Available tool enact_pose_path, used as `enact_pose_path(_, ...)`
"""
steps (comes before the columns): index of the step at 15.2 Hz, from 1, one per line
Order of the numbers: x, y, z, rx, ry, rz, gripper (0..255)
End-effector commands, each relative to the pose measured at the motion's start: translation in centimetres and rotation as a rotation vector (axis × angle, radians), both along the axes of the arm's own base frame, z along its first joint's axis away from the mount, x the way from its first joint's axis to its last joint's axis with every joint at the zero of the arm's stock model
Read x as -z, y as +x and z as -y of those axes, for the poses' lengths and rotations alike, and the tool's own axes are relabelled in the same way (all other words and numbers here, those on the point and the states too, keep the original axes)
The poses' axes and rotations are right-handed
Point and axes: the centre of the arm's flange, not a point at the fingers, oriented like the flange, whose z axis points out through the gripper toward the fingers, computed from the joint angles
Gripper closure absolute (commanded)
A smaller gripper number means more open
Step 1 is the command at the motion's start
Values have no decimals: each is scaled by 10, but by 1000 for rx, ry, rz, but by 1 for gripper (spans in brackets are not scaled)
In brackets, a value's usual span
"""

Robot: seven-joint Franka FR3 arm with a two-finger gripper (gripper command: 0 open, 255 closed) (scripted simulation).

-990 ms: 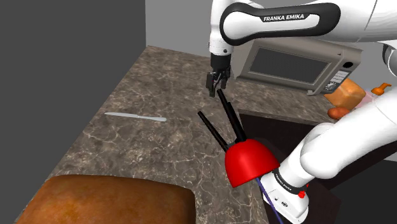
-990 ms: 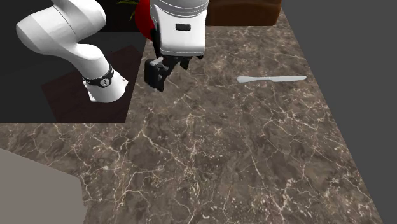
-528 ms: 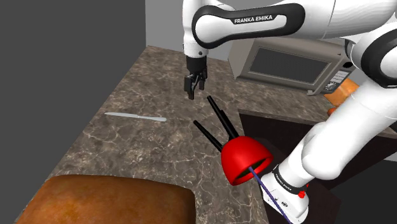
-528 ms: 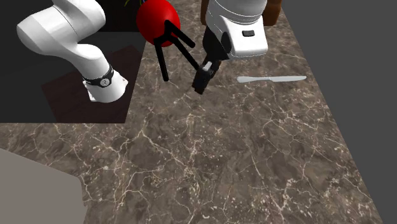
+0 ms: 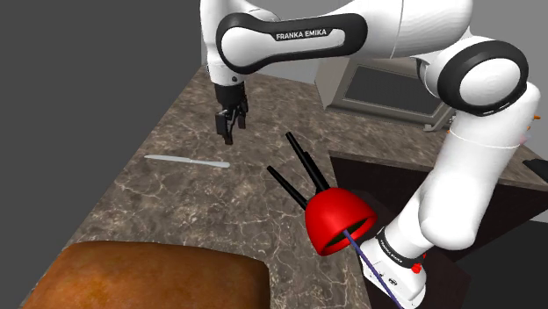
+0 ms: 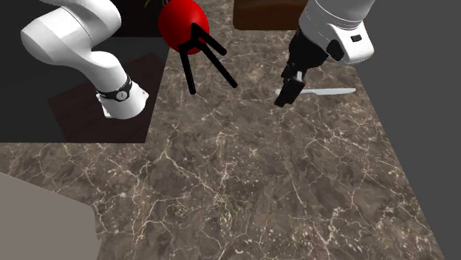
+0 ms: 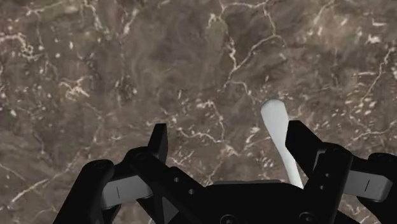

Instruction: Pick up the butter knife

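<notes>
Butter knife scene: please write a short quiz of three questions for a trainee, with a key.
1. True or false: the gripper holds the butter knife.
2. Where does the butter knife lie? A: flat on the dark veined counter. B: on a plate. C: in a sink.
3. Fill in the missing word: in the wrist view, the gripper's fingers stand ____.

Key: 1 false; 2 A; 3 apart.

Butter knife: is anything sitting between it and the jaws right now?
Nothing visible does. The open jaws hang over one end of the butter knife, which lies flat on the marbled countertop, its rounded tip beside one jaw in the wrist view. The red object with black prongs stands well aside.
</notes>
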Motion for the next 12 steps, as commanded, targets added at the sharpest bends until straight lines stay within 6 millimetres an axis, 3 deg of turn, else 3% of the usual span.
enact_pose_path(1,4,6,-25,-46,5,-1,0)
enact_pose_path(9,23,22,-128,-227,24,-5,0)
enact_pose_path(12,33,22,-129,-228,24,-5,0)
